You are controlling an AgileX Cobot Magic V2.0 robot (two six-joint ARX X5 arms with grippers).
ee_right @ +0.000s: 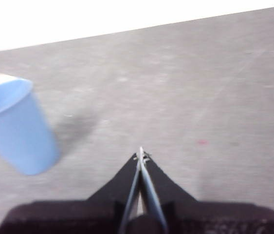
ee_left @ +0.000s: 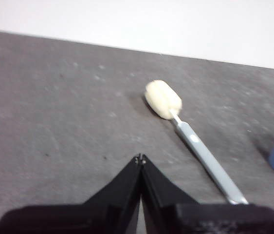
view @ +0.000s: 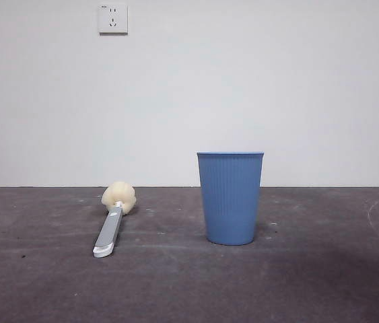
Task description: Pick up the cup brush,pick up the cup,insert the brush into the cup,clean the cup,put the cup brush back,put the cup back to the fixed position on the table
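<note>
Both arms wait above the table (view: 324,282), neither shows in front view. Left gripper (ee_left: 140,158) has jaws pressed together, holding nothing, hanging near the brush (view: 113,222). Right gripper (ee_right: 141,155) also closed w/ nothing in it, cup (view: 230,197) off to its side, apart. Brush lies flat on the table, handle end nearer the front camera, sponge head pointing twd the wall (view: 189,87). Cup stands upright beside it, apart, not touching. 2 wall sockets (view: 112,19) high on the wall behind
</note>
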